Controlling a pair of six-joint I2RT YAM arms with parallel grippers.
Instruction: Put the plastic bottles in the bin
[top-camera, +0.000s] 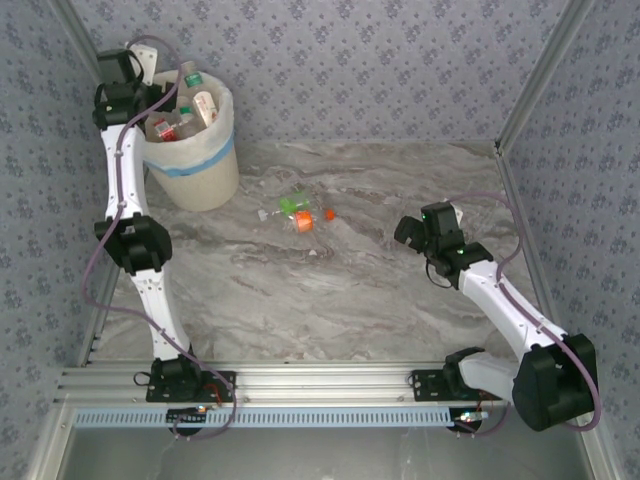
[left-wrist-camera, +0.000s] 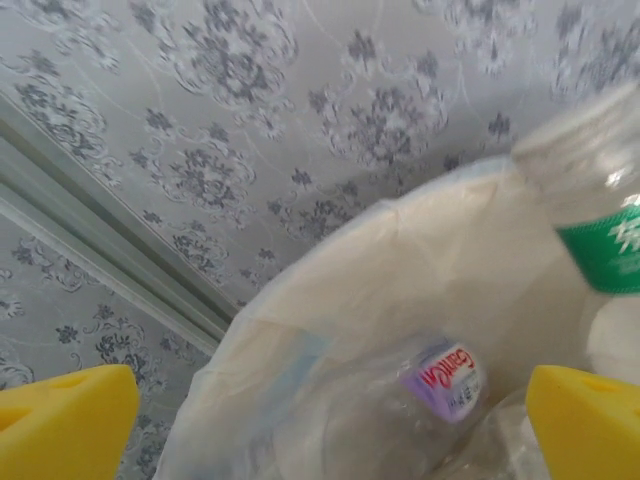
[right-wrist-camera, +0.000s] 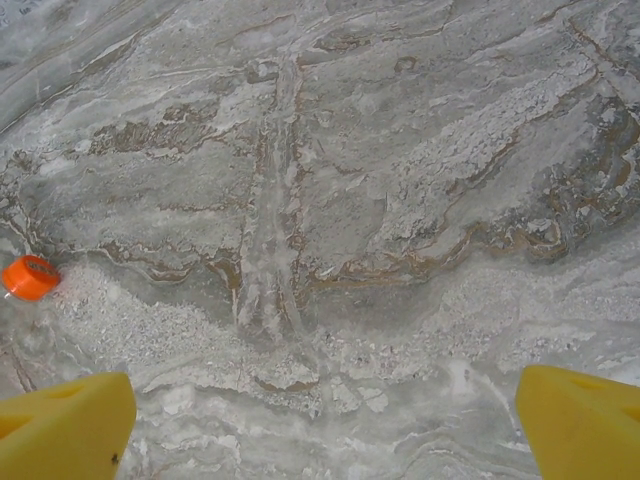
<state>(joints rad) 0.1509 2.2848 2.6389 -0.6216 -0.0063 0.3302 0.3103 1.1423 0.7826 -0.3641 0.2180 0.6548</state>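
Overhead, round cream waste bin (top-camera: 205, 180) with blue band at far-left corner of marble tabletop (top-camera: 330, 290), holding clear plastic bottles (top-camera: 185, 112). Above it, left jaws parted, empty; green label (left-wrist-camera: 605, 250) and lilac label (left-wrist-camera: 445, 380) with red script, unreadable. Mid-tabletop, loose bottles (top-camera: 298, 212). Over bare marble near orange cap (right-wrist-camera: 30, 277), right jaws parted, empty.

Overhead wide, left wrist tight on bin (left-wrist-camera: 420, 250), right seemingly near table (right-wrist-camera: 400, 200)

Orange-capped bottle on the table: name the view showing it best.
Top external: the whole orange-capped bottle lies on the table. Right wrist has an orange cap, likely its, at left edge; left wrist faces the bin.
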